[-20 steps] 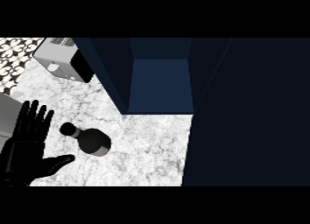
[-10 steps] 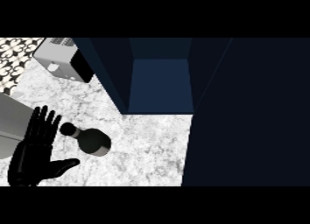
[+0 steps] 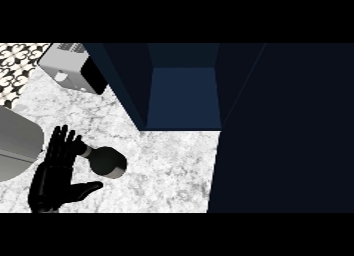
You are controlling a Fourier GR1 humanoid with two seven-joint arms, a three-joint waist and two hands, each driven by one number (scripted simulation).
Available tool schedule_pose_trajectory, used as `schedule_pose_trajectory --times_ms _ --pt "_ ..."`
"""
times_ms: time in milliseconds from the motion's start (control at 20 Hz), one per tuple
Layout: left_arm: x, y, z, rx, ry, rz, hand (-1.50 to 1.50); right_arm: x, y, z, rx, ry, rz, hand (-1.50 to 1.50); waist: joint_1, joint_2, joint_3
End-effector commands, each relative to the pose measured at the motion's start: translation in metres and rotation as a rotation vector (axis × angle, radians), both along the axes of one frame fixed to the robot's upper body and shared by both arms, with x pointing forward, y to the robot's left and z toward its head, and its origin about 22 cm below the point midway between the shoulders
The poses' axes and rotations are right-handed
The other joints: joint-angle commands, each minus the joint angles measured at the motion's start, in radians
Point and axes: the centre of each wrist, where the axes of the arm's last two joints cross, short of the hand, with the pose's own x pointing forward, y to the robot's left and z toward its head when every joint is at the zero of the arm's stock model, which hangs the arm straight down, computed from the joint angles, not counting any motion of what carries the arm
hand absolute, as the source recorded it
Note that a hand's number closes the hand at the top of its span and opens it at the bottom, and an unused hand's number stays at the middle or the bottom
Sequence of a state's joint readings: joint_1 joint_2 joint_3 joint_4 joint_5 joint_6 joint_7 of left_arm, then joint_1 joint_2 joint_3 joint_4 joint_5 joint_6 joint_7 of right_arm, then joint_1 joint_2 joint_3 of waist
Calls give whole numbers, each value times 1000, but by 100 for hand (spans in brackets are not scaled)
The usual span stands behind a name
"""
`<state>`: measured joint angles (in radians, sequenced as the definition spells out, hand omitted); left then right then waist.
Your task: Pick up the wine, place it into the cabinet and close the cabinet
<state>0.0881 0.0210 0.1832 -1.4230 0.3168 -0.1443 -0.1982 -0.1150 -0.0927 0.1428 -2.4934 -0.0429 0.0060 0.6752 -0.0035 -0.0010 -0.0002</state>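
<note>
We see our left hand [image 3: 54,180], fingers spread, beside the wine bottle [image 3: 106,161] near the worktop's [image 3: 165,170] left edge.

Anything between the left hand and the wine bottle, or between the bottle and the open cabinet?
Nothing visible. The left hand is right beside the wine bottle, fingers straight. Only bare marble counter lies between the bottle and the open cabinet.

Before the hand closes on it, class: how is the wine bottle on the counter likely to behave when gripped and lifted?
The wine bottle stands upright with a narrow neck, so a sideways nudge from the left hand could probably tip it. Its dark, glossy body suggests glass: likely stiff, perhaps slippery and breakable. Tipped over, its round shape would probably roll.
</note>
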Motion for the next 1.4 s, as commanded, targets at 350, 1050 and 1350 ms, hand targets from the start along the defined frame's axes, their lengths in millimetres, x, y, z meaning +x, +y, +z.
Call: schedule_pose_trajectory --times_ms 350,1050,1350 --pt "2 -6 -19 -8 22 -15 -150 -40 -8 13 20 -40 25 -150 -2 0 0" --pt "-3 -4 -46 -44 35 -18 -150 -39 1 15 30 -32 -5 -150 3 -2 0" --pt "22 -23 -53 -99 -6 -55 -150 -25 -7 7 0 -30 7 -150 1 0 0"
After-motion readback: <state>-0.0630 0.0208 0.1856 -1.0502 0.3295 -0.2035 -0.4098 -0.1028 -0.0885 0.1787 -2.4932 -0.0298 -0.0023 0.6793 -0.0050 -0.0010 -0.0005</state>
